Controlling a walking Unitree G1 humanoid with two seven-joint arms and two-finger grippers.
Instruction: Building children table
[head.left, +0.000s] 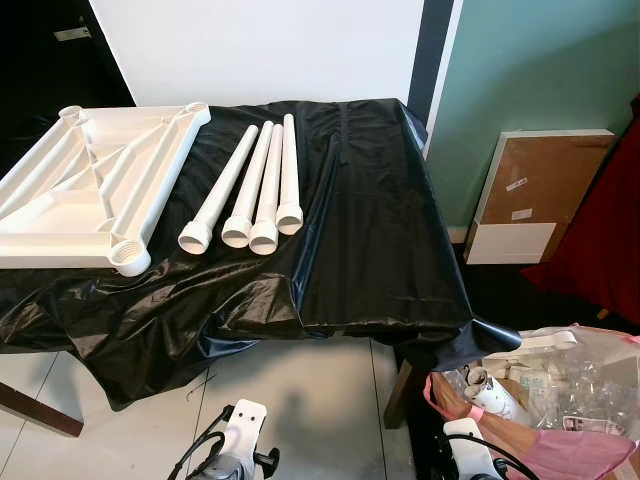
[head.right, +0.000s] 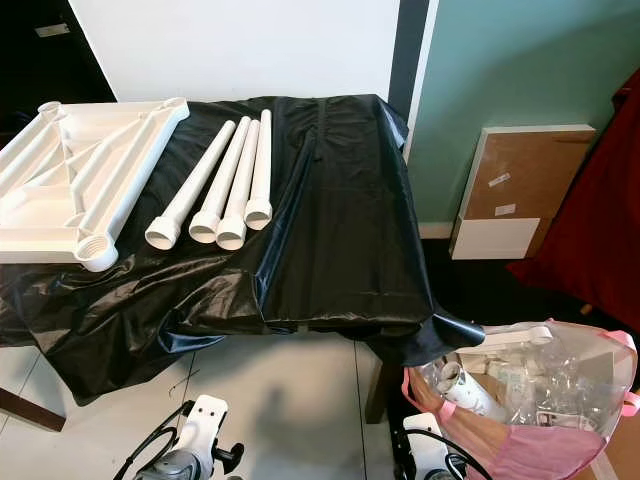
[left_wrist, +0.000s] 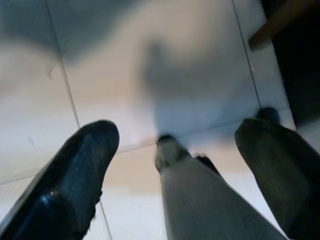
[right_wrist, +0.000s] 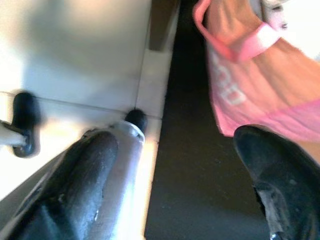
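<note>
Tabletop, white plastic and turned underside up, lies at ten o'clock on the black sheet covering a work table, its threaded corner socket facing the robot. Just beside it, toward twelve o'clock, four white legs rest side by side, none yet fitted. Assembly looks unstarted; the next move probably calls for raising an arm to one leg and screwing it into a socket. Both arms hang low over the tiled floor: the left gripper and right gripper each show fingers spread apart, holding nothing. At four o'clock a pink-trimmed clear bag is partly cut off, its contents hard to read.
</note>
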